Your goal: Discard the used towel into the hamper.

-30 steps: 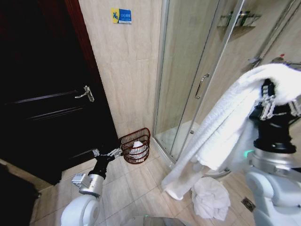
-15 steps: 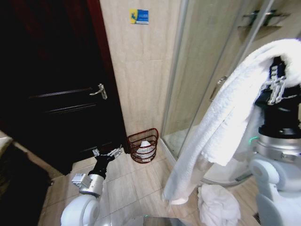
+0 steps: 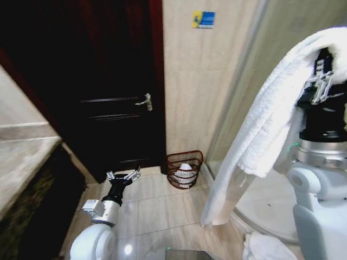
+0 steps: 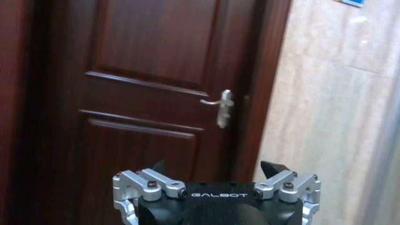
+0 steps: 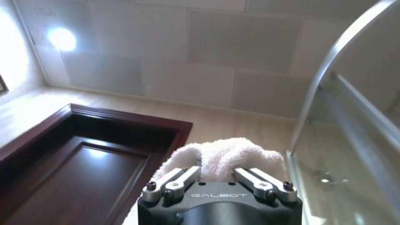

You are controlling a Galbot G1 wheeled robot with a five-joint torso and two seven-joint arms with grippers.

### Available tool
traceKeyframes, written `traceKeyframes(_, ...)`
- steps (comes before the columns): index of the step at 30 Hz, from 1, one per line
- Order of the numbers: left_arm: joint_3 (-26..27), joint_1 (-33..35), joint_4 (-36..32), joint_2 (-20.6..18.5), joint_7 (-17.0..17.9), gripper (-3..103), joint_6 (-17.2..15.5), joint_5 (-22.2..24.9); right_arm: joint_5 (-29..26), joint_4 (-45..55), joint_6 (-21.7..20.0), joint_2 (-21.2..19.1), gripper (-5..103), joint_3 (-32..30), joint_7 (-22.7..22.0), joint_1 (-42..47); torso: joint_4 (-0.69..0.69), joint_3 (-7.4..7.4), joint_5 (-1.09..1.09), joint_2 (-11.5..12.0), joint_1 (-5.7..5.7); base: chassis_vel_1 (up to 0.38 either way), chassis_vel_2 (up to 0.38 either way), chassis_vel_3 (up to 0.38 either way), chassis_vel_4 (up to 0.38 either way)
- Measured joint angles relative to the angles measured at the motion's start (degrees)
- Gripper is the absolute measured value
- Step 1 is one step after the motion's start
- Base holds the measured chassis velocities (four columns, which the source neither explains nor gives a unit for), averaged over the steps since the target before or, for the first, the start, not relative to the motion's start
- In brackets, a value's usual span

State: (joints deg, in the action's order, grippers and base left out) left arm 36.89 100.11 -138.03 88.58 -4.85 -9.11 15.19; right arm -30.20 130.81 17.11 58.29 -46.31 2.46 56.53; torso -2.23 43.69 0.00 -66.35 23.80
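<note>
Beige tiled walls (image 3: 192,81) and a dark wooden door (image 3: 108,103) with a lever handle (image 3: 145,101) face us, with the glass shower enclosure (image 3: 255,70) off to our right and pale floor tiles (image 3: 152,208) below. At the foot of the wall, between the door frame and the shower edge, stands the hamper (image 3: 184,169), a small reddish-brown wire basket that already has something white lying in it.

Our right gripper (image 5: 218,180) is raised high at our right side, its jaws clamped on the used towel (image 3: 265,124). The white towel is bunched over the top of the jaws and hangs down in a long fold in front of our right arm, its lower end well above the floor. Another white cloth (image 3: 265,248) lies crumpled on the floor by our base.

Our left gripper (image 3: 123,176) is held low and forward, pointing toward the door, its jaws apart and holding nothing.

As we judge it, the pickup is done: the towel is secured and lifted. What is left is the whole delivery. The hamper is well apart from the towel, low on the floor ahead, so we have yet to close that gap, bring the right arm over the basket's open mouth and let go.
</note>
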Motion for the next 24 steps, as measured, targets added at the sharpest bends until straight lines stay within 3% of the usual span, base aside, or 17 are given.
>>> traceKeyframes(9, 0.0, 0.0, 0.0, 0.0, 0.0, 100, 0.0, 0.0, 2.7, -2.4, 1.4, 0.8, 7, -0.4, 0.5, -1.6, 0.03, 0.0, 0.01, 0.0, 0.0, 0.033, 0.041, 0.035, 0.033)
traceKeyframes(24, 0.0, 0.0, 0.0, 0.0, 0.0, 100, 0.0, 0.0, 1.9, -2.1, 0.7, 0.5, 7, -0.8, 0.3, -1.3, 0.03, 0.0, 0.01, 0.0, 0.0, 0.003, 0.002, 0.002, 0.002)
